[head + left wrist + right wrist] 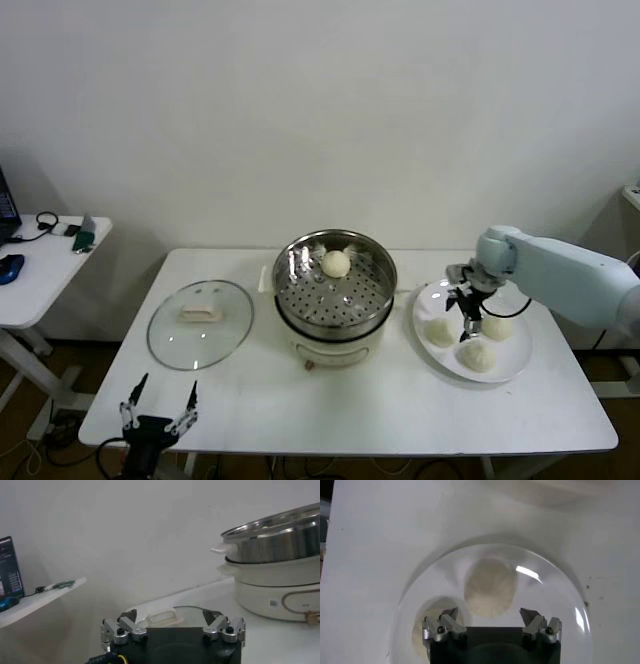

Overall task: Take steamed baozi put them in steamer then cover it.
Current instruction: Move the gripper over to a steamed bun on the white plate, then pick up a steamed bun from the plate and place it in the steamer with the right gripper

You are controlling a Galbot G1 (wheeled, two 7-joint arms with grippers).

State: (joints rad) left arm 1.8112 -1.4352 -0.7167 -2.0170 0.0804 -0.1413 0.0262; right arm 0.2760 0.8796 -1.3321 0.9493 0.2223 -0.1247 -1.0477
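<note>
White plate at my right holds 3 steamed baozi; 1 more already sits in steamer. My right gripper hangs over plate, pointing down, jaws wide, holding nothing. Wrist view: bun lies straight ahead, centred between fingertips; round, no long axis. I judge straight descent next. Right arm far nearer. Left gripper parked at near table edge, jaws wide, glass lid beyond it.

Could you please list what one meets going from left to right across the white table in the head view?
Left gripper at the near edge → glass lid → steamer holding one baozi → white plate with three baozi, the right gripper open above them.
</note>
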